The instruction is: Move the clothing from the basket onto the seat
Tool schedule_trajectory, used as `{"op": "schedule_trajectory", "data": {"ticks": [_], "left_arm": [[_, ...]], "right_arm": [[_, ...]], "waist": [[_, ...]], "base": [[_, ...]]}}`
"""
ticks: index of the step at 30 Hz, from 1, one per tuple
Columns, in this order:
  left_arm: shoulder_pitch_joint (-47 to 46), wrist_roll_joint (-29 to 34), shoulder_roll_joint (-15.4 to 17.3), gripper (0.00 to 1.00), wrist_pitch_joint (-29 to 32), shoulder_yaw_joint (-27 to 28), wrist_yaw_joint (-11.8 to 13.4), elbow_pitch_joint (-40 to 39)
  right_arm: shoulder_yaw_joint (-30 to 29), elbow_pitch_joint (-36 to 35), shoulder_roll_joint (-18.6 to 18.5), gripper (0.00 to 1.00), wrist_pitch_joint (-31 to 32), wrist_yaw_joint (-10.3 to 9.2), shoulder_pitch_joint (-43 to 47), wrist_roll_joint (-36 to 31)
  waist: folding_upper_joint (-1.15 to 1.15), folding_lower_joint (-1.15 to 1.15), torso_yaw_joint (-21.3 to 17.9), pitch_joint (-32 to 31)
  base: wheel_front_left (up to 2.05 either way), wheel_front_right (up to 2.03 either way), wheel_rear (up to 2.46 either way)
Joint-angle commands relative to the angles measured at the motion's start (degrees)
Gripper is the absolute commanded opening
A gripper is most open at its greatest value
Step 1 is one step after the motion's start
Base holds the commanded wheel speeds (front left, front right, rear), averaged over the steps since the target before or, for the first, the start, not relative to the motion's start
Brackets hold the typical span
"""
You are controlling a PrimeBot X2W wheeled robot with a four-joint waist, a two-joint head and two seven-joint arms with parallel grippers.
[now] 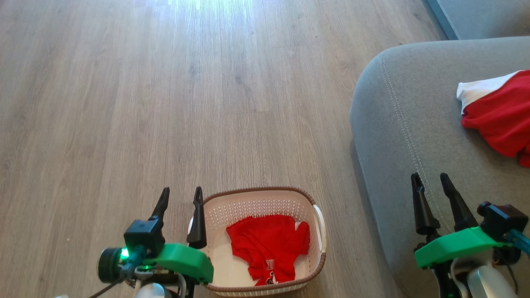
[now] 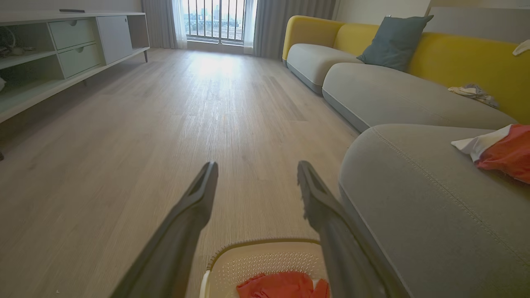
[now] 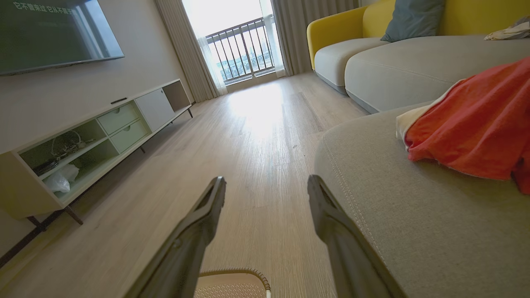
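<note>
Half done, by my reckoning: one red garment [image 1: 269, 244] lies crumpled in the bottom of the basket [image 1: 265, 203], toward its right side, with white lettering at the near edge; second red garment [image 1: 501, 116], white panel at its left end, rests on the seat [image 1: 405, 136], well in from the rounded corner; basket stands on the wood floor [image 1: 165, 103] near the seat's front

Left gripper [image 1: 182, 190]: fingers apart, nothing between them, just beside the basket's left rim; its height above the rim cannot be told; right gripper [image 1: 429, 177]: fingers apart, empty, over the near part of the seat, well apart from the second red garment

Step in hand, as I judge it: fetch the red garment out; left gripper is the nearer, so it suits the pick

Notes for doing it well: shift right until the fingers stand over the cloth, not the rim; come down on a raised fold near the middle, since flat cloth may slip from long thin fingers; stop short of the perforated bottom so the tips do not catch a hole; close fully, then lift straight up until the hanging cloth clears the brown rim, else the light basket may drag or tip; carry across and release near the second red garment, away from the rounded edge, where soft cloth could slide to the floor
</note>
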Motion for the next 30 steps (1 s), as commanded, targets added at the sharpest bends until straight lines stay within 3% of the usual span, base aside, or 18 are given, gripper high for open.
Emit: {"op": "schedule_trajectory", "data": {"ticks": [1,17,25,30], "left_arm": [[-2.8,-0.2,0.1,1.0,-0.3,1.5,-0.1,-1.6],[-3.4,-0.3,0.1,1.0,-0.3,-1.1,-0.8,0.0],[-10.2,2.8,0.1,1.0,-0.3,-5.5,-1.4,5.5],[-18.6,4.8,0.1,1.0,-0.3,-10.2,-2.1,16.2]], "right_arm": [[1.0,-1.6,0.1,1.0,-0.5,0.4,-0.9,0.1],[0.3,0.3,-0.3,1.0,-0.5,0.4,-1.1,-0.9],[-0.6,-0.1,-1.1,1.0,-0.5,0.4,-4.8,-1.6],[-0.9,-1.9,-1.5,1.0,-0.5,0.4,-7.1,-0.7]], "waist": [[0.0,0.0,-0.1,0.0],[0.0,0.0,-1.5,4.3],[0.0,0.0,-3.7,16.1],[0.0,0.0,-6.1,25.8]], "base": [[0.0,0.0,0.0],[0.0,0.0,0.0],[0.0,0.0,0.0],[0.0,0.0,0.0]]}}
